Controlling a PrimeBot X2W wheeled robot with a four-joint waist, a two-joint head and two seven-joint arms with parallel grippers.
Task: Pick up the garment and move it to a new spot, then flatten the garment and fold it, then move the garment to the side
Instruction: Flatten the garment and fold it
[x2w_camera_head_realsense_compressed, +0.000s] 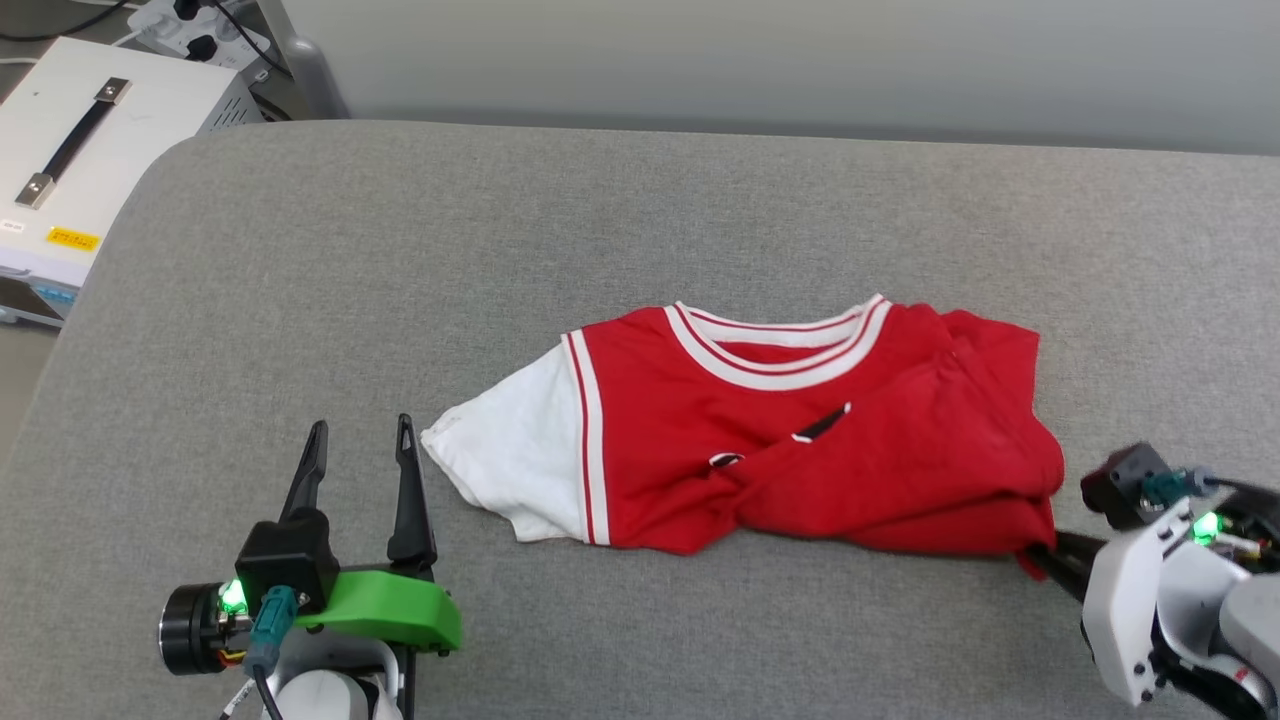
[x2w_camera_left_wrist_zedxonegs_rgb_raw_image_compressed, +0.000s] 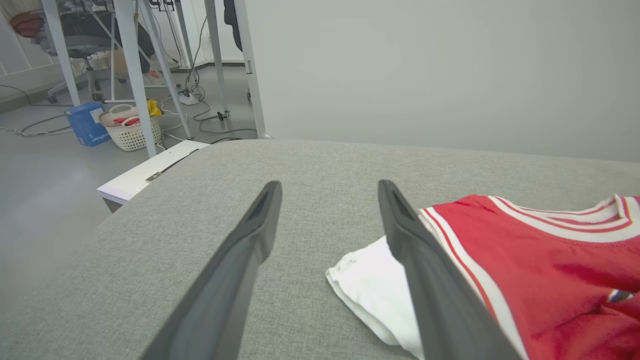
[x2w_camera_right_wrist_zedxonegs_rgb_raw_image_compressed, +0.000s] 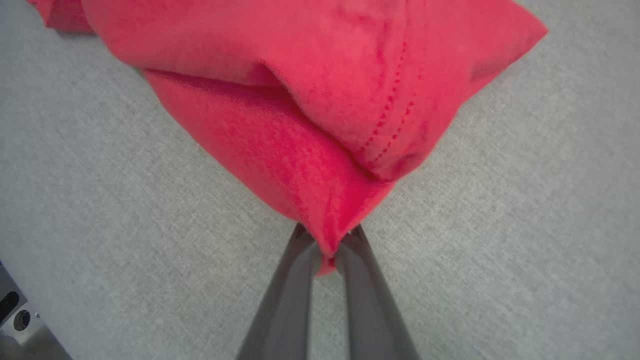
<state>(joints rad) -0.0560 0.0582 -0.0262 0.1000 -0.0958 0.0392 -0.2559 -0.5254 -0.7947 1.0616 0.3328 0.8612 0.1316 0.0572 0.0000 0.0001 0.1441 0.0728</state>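
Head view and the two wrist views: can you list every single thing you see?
garment: one, red with white sleeve, crumpled mid-table.
table: one, grey, under the garment.
box with handle: one, white, off the table's far-left corner.
basket: one, white, on the floor.
blue box: one, blue, beside the basket.
left pincer: one, dark, open, beside the white sleeve.
right pincer: one, dark, shut on the garment's red corner.

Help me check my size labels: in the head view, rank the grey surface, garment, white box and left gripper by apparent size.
1. grey surface
2. garment
3. white box and left gripper: alike; the gripper is nearer the camera, the box is cropped, so unranked.
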